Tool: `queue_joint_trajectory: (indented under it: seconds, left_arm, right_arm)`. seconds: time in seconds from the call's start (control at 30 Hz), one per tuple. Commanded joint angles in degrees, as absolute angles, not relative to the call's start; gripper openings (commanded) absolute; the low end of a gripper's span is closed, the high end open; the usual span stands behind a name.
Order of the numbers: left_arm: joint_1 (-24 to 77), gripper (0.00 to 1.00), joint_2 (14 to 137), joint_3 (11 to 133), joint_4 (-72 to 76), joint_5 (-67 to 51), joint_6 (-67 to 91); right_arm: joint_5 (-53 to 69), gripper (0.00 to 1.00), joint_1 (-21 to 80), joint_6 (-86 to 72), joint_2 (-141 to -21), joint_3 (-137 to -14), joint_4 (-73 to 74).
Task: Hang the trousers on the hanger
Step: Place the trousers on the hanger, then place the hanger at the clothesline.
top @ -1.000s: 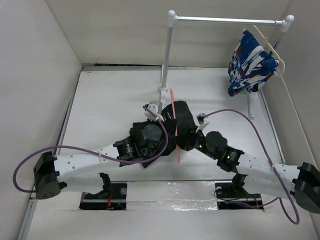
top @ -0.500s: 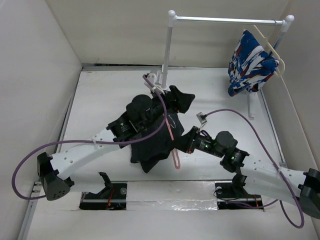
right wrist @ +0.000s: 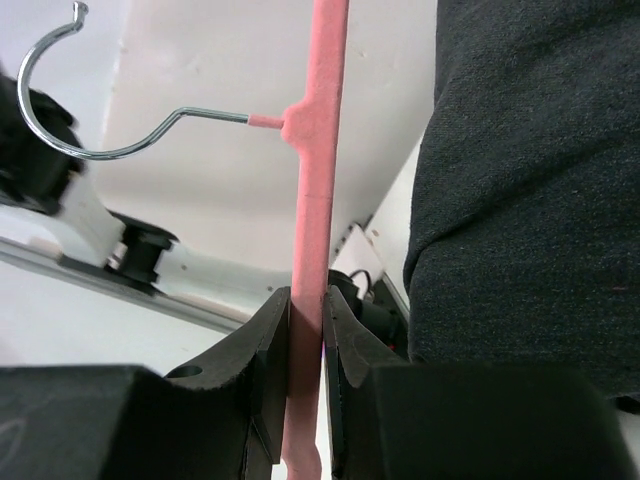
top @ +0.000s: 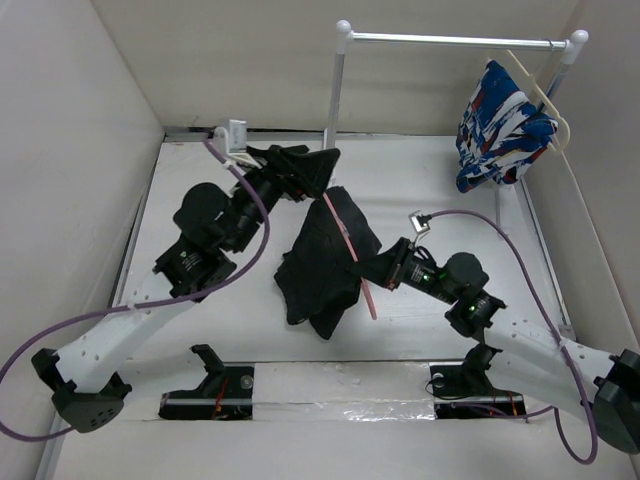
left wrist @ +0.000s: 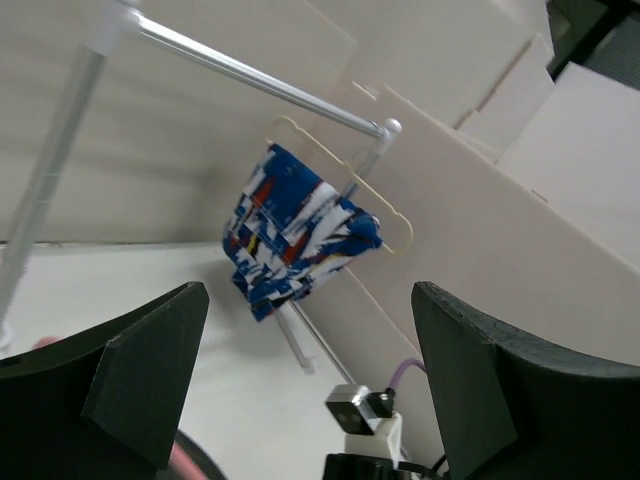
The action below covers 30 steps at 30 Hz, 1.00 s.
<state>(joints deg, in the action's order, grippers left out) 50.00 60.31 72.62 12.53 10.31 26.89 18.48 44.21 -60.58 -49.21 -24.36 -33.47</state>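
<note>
The black trousers (top: 320,270) hang from the pink hanger, held up above the middle of the white desk (top: 440,190). The right tool (right wrist: 306,310) pinches the hanger's bar. The left tool (top: 308,165) is spread wide and empty near the far edge.

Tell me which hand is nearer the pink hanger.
Right. The right hand is clamped on the pink hanger; the left hand hovers open just past its far end, not gripping it.
</note>
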Motion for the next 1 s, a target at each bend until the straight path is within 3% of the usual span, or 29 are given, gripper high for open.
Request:
queue_joint_trajectory:
  seconds: [0.0, 0.27, 0.63, 0.97]
  left_arm:
    - [46.2, 0.81, 55.5, 68.4, 15.1, 12.0, 28.4]
    - [44.4, 0.78, 51.3, 56.0, 15.5, 13.2, 32.3]
    - [44.4, 0.73, 42.4, 35.1, 20.7, 16.3, 33.9]
    - [44.4, 0.72, 35.1, 26.5, 22.1, 21.0, 30.0]
  right_arm:
    - [18.4, 0.0, 42.7, -62.6, -48.0, -30.3, -50.4]
    - [16.8, 0.0, 36.7, -64.1, -49.0, -37.6, -50.1]
    - [19.4, 0.0, 20.7, -66.8, -54.3, -46.6, -47.6]
    - [22.1, 0.0, 12.0, -67.9, -65.0, -55.8, -46.7]
